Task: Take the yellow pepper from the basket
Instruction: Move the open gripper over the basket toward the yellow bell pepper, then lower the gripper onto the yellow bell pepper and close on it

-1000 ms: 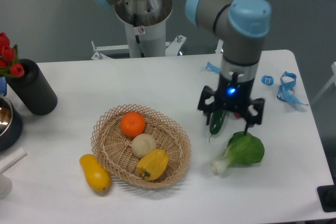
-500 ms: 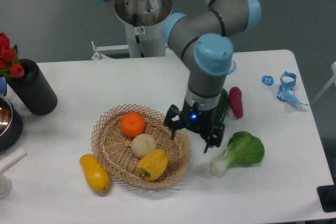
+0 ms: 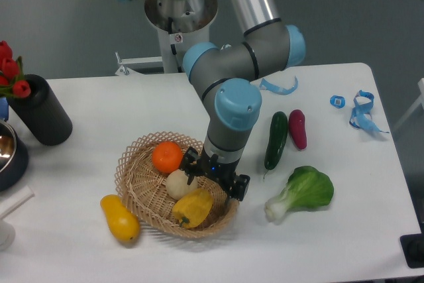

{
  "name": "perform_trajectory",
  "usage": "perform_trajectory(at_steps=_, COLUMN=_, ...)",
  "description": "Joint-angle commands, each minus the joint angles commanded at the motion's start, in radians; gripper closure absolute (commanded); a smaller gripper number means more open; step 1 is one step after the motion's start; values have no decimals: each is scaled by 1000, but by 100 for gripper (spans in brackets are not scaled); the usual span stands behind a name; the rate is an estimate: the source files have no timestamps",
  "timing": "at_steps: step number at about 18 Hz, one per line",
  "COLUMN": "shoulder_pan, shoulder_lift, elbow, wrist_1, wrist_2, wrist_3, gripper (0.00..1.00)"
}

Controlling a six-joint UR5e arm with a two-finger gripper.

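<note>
At the left edge of the table (image 3: 99, 104) stand a black cylinder (image 3: 41, 111) with red flowers (image 3: 10, 71) and part of a metal bowl (image 3: 8, 154). Toward the front edge, a smooth yellow-orange squash (image 3: 120, 219) lies just outside the basket (image 3: 136, 180), touching its rim. Inside the basket sit an orange (image 3: 167, 157), a pale round fruit (image 3: 179, 183) and, nearest the front edge, the yellow pepper (image 3: 193, 207), which touches the pale fruit. The gripper (image 3: 213, 178) hangs over the basket's right half, just above the pepper. Its jaws stand open and hold nothing. Further right lie a cucumber (image 3: 275, 140), a dark red vegetable (image 3: 297, 128) and a leafy green (image 3: 303, 191), with blue scraps (image 3: 361, 112) near the back right corner.

The risk, as I judge it, is the crowding: one finger could come down on the pale fruit or catch the woven rim, shoving the pepper aside or tipping the light basket. The pepper's lumpy skin could also slip out of a shallow pinch.

A second ago the gripper hovered over the cucumber and the leafy green; half a second ago it was at the basket's right rim. The fruit has not moved.
</note>
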Motion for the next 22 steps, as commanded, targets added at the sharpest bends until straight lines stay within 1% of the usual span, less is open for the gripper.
perform_trajectory(at_steps=6, shoulder_pan=0, shoulder_lift=-28, elbow=3, wrist_1=9, wrist_2=0, wrist_3=-2, gripper=0)
perform_trajectory(at_steps=15, shoulder_pan=-23, shoulder_lift=-40, elbow=-3, wrist_1=9, wrist_2=2, wrist_3=0, gripper=0)
perform_trajectory(at_steps=22, shoulder_pan=-25, shoulder_lift=-51, elbow=2, wrist_1=9, wrist_2=3, wrist_3=0, gripper=0)
